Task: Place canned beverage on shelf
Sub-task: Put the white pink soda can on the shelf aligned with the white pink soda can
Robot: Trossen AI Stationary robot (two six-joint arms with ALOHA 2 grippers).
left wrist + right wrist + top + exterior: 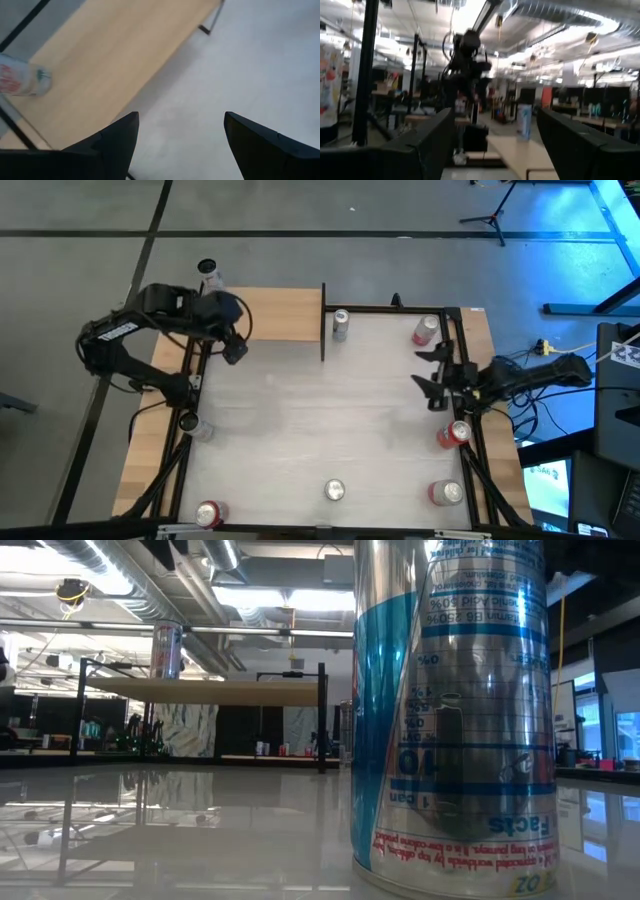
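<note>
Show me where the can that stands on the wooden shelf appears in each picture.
High view: the can is at the far left corner of the shelf.
Low view: the can stands upright on the shelf, upper left in the picture.
Left wrist view: the can is on the tan board, near its dark edge.
Right wrist view: I cannot tell it apart.
Shared landmark: the shelf.

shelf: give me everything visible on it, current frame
The shelf is a flat rectangular board of light tan wood with a black metal edge, raised on thin black legs above the white table's far left corner, level. One can stands upright at its far left end; the rest of the board is bare. The left tool, open, hangs by its near edge without touching it.
</note>
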